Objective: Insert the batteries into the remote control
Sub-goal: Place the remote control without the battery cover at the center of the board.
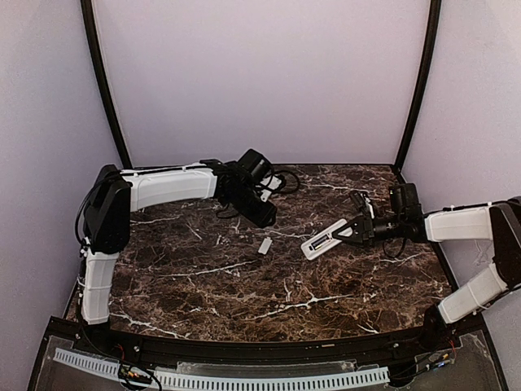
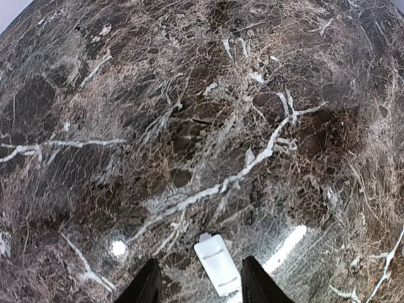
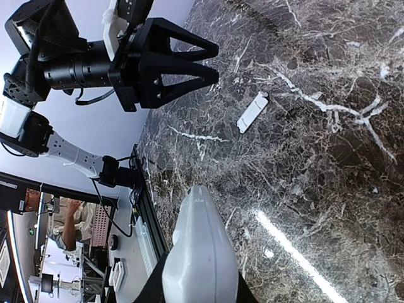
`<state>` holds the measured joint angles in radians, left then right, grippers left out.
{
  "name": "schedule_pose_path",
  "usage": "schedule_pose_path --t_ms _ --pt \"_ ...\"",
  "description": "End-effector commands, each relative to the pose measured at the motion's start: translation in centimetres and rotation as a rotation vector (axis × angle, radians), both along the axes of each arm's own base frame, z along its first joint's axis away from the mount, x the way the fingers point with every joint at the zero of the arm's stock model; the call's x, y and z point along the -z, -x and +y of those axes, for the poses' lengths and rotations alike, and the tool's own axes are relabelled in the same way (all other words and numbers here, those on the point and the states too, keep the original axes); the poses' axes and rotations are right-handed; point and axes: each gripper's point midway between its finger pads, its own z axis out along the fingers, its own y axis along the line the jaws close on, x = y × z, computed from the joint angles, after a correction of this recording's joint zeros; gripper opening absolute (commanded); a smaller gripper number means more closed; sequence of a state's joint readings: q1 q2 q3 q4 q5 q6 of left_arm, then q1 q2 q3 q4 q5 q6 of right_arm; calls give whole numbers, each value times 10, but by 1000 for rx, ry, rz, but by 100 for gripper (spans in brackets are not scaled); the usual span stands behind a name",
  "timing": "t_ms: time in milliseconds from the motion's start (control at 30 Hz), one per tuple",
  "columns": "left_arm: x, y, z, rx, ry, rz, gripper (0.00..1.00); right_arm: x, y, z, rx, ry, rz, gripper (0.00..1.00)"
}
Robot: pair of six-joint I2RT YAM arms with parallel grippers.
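My right gripper (image 1: 356,232) is shut on one end of the white remote control (image 1: 326,241), which sticks out to the left just above the table. In the right wrist view the remote control (image 3: 199,252) fills the space between the jaws. The small loose white cover piece (image 1: 264,245) lies flat on the marble near the middle. My left gripper (image 1: 267,218) hangs over it, open. In the left wrist view the cover (image 2: 218,265) lies between the two dark fingertips (image 2: 148,284), with a gap on each side. Dark batteries show in the open compartment of the remote control.
The dark marble table (image 1: 244,301) is walled in pale panels at the back and sides. Black cables (image 1: 281,181) lie at the back behind the left wrist. The left gripper (image 3: 216,62) and the cover (image 3: 252,112) show in the right wrist view.
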<state>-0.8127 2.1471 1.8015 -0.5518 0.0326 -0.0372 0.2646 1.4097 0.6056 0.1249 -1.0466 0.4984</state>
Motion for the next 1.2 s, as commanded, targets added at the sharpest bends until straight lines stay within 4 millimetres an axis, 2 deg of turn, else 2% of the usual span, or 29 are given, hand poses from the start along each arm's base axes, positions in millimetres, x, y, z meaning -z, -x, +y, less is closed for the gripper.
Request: schedule_pose_path --t_ms 0,167,333,467,733,933,1167 --pt "14 0 -5 24 -53 12 43 7 3 0 -10 5 2 0" --pt "32 -3 -10 32 -79 28 42 16 7 5 -31 16 29 0" --pt "37 -2 -10 34 -86 34 43 30 10 20 -64 52 54 0" --pt "39 -9 -6 21 -116 -1 45 43 10 32 -83 83 77 0" --pt "53 -11 -2 25 -159 3 43 60 15 58 -138 103 126 2" --pt "51 -13 -2 16 -159 -6 44 70 22 74 -169 100 171 16" --pt "53 -15 0 6 -161 -10 45 83 20 68 -139 192 176 44"
